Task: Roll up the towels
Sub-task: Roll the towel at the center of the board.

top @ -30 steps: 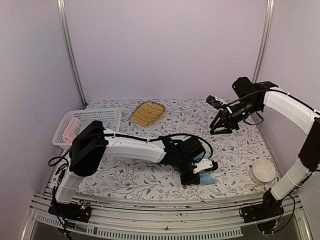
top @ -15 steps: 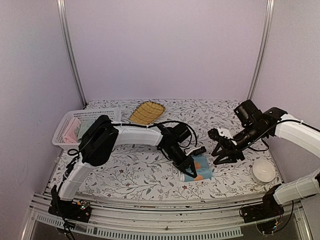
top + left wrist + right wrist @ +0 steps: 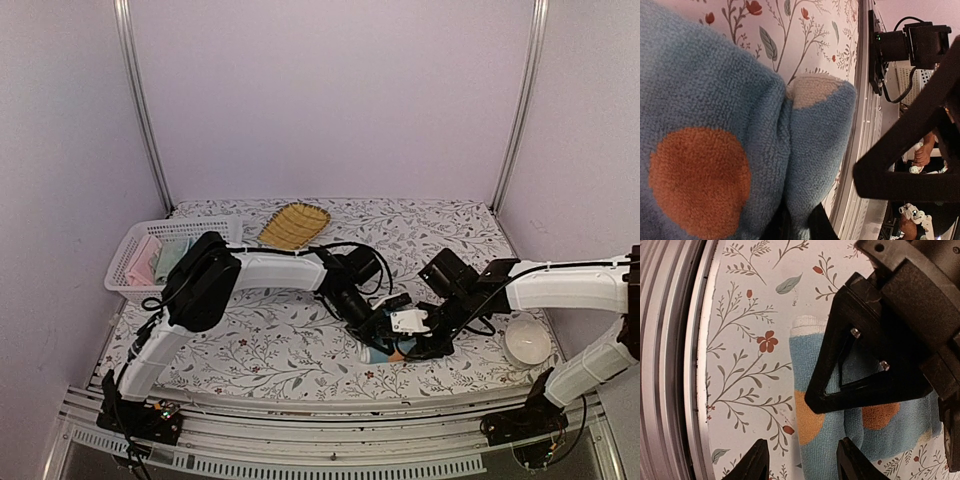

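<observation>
A floral-print tablecloth (image 3: 250, 345) covers the table between lilac walls. Near its front edge lies the small light-blue towel with orange dots (image 3: 807, 365), bunched into a fold. The left gripper (image 3: 392, 332) looks clamped on that fold, though its fingertips are cut off in its wrist view. Half a second ago the right gripper (image 3: 802, 462) hung beside the towel. Now it has dropped in over it, jaws spread, so rolling with both seems near. From above, the towel is mostly hidden. A white mesh basket (image 3: 130, 262) holds folded cloth, too small to identify.

No text, label or number is legible anywhere.
</observation>
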